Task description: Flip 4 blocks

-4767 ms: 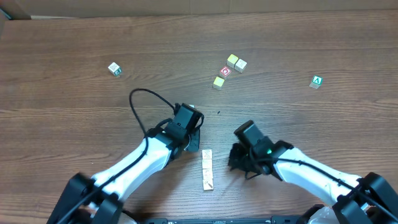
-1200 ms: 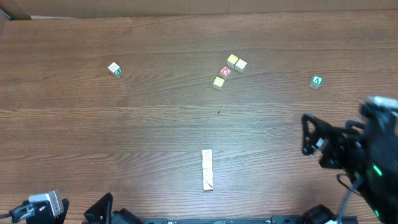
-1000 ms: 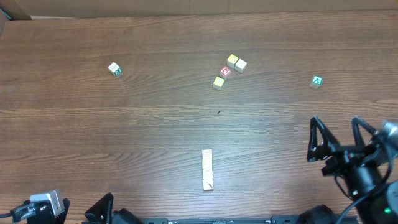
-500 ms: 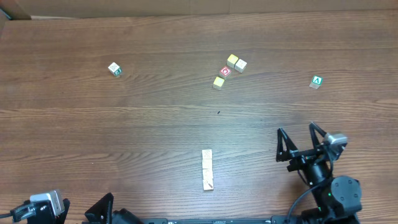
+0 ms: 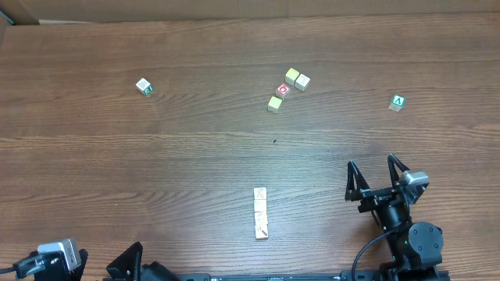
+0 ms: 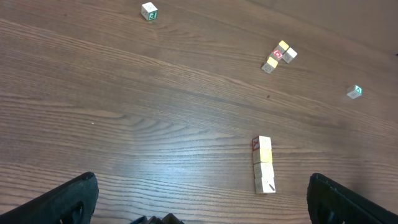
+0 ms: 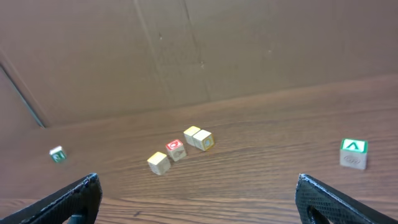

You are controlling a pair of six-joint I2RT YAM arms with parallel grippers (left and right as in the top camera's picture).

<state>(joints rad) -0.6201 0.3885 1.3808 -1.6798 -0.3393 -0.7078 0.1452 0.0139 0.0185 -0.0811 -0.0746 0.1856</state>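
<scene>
1. The worktop (image 5: 117, 172) is dark brown wood-grain laminate with streaks running side to side. A flat brown cardboard wall (image 7: 249, 43) stands at its far edge.
2. The four pale wooden cube blocks (image 5: 260, 212) lie touching in one straight column near the front edge, about midway across the worktop. In the left wrist view the far block has a yellowish top and a red mark on its side, and the near block has a thin dark mark on a cream face.
3. The right pincer (image 5: 371, 166) has two black tapered fingers on a round black wrist. It stands spread wide and empty, right of the column and well apart from it.
4. The left pincer (image 6: 202, 180) is also spread wide and holds nothing. Only its black, rough-textured fingertips (image 6: 71, 199) show, at the lower corners of its own view.
5. Farther back, a small cube with a red circle (image 5: 283, 90) sits just beside three yellow-faced cubes (image 5: 291, 76), two of which touch each other.
6. A green "A" cube (image 5: 398, 102) sits alone at the right, and a white cube with a green mark (image 5: 144, 87) sits alone at the far left.
</scene>
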